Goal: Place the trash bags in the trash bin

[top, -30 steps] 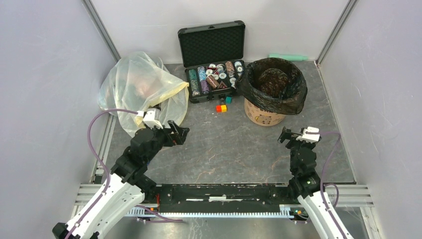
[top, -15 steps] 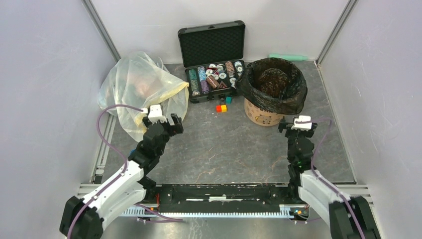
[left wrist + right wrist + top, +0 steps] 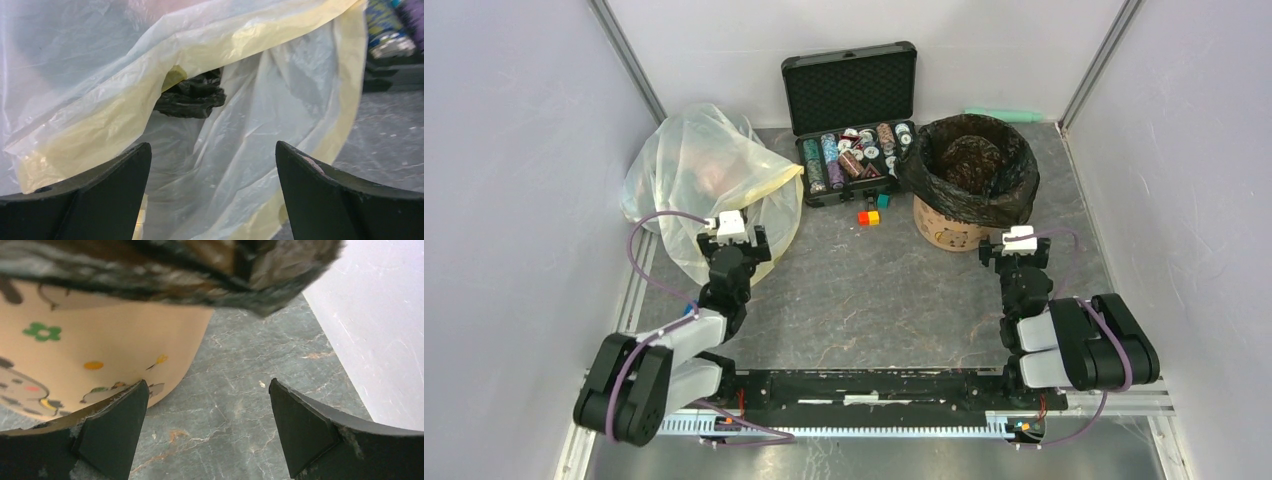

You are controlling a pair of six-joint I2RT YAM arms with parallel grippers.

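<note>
Black plastic bag point(image 3: 1014, 190) lay draped over the rim of the beige bin point(image 3: 944, 232), upper right of the overhead frame. Left hand point(image 3: 734, 238) and right hand point(image 3: 1016, 245) both stood released, grasping nothing.

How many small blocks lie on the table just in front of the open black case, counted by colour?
Red block: 1
Yellow block: 1
Teal block: 1
Total: 3
</note>
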